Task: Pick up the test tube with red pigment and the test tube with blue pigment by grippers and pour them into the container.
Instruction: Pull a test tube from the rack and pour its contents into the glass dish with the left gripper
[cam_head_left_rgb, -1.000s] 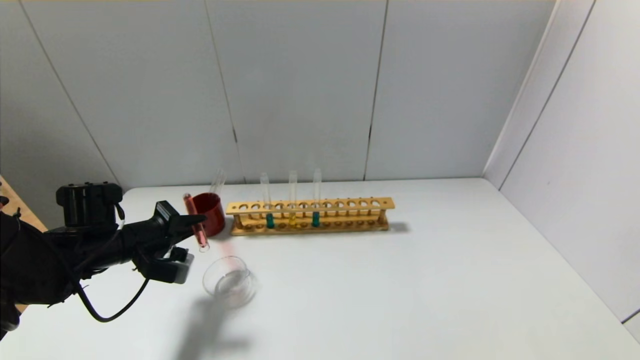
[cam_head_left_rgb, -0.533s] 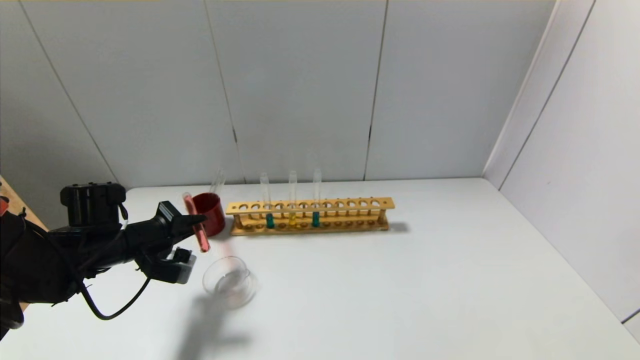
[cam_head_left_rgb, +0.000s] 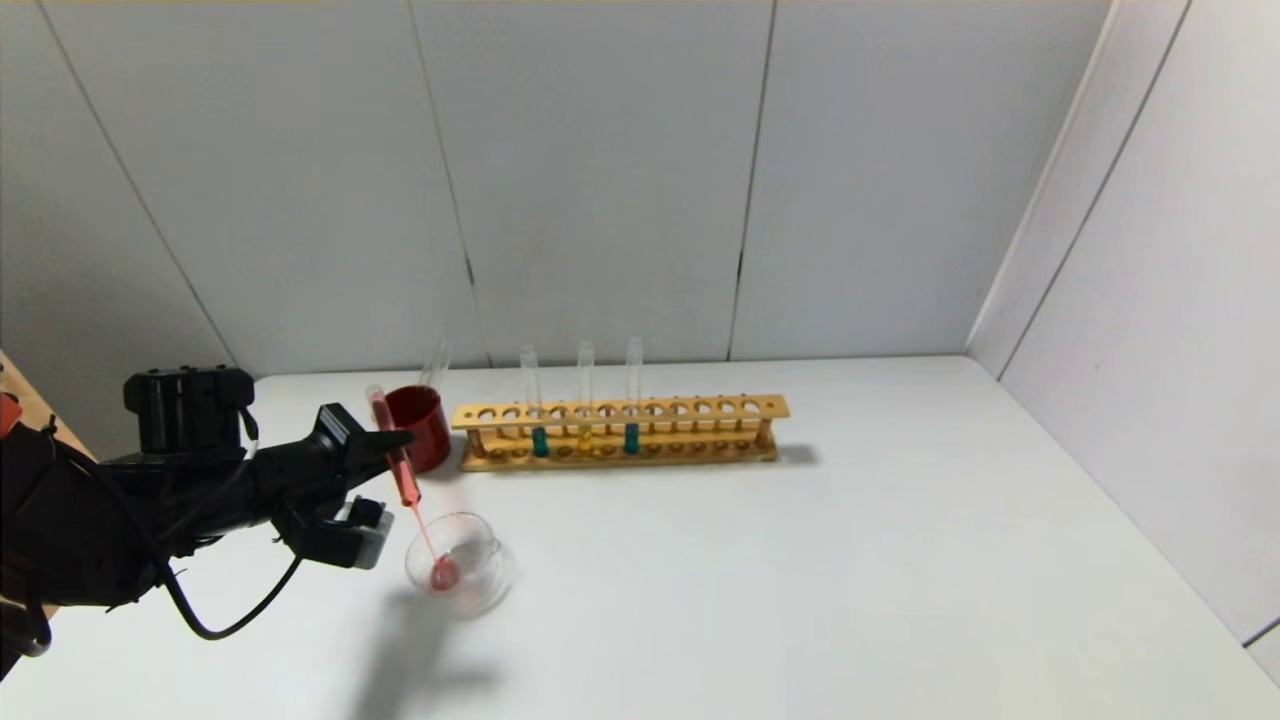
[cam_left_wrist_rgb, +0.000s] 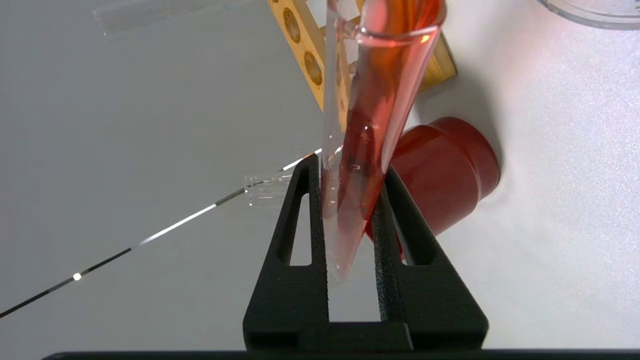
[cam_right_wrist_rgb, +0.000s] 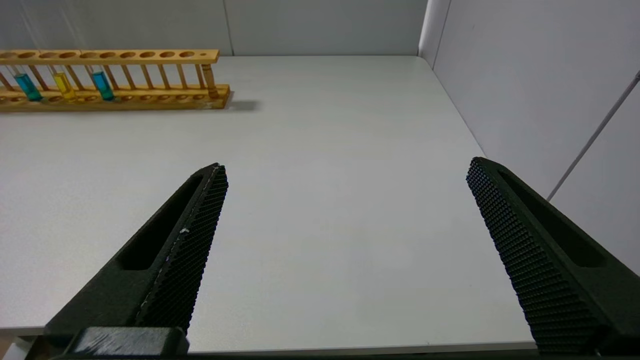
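My left gripper (cam_head_left_rgb: 395, 438) is shut on the test tube with red pigment (cam_head_left_rgb: 392, 445) and holds it tilted, mouth down, above the container (cam_head_left_rgb: 478, 590). A thin red stream falls from the tube's mouth into the clear glass dish, where a small red puddle lies. In the left wrist view the fingers (cam_left_wrist_rgb: 400, 220) clamp the tube (cam_left_wrist_rgb: 380, 100) near its closed end. The test tube with blue pigment (cam_head_left_rgb: 632, 437) stands in the wooden rack and also shows in the right wrist view (cam_right_wrist_rgb: 102, 85). My right gripper (cam_right_wrist_rgb: 347, 165) is open and empty over the near right of the table.
The wooden rack (cam_head_left_rgb: 700, 408) stands at the back with a teal-green tube (cam_head_left_rgb: 540, 441) and a yellow tube (cam_head_left_rgb: 585, 438). A dark red cup (cam_head_left_rgb: 420, 425) with an empty clear tube leaning in it sits left of the rack, just behind my left gripper. A wall closes the right side.
The red tube has tipped a little further. Red liquid now runs out of it into the dish, which held none before. The left arm has barely shifted.
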